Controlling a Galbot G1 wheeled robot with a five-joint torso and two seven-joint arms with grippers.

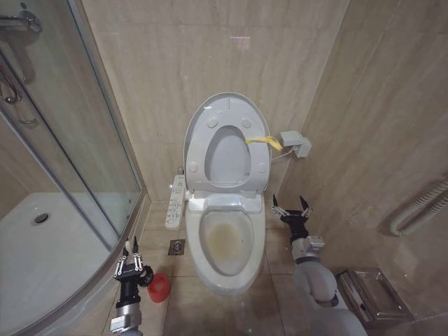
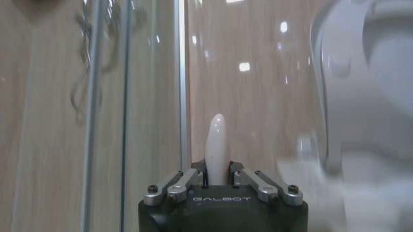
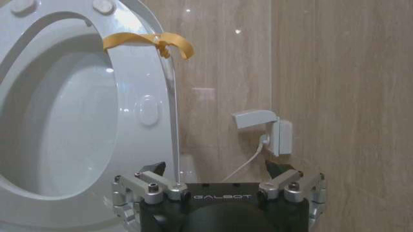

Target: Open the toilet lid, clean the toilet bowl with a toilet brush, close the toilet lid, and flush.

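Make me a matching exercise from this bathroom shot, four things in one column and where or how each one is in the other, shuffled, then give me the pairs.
Things:
1. toilet lid
2. toilet bowl
3. left gripper
4. right gripper

States or places:
A. open, beside the bowl near the wall corner
B. raised upright against the wall
C. shut on the toilet brush handle, by the shower glass
D. uncovered, yellowish-brown stain inside

Pairs: 1-B, 2-D, 3-C, 4-A
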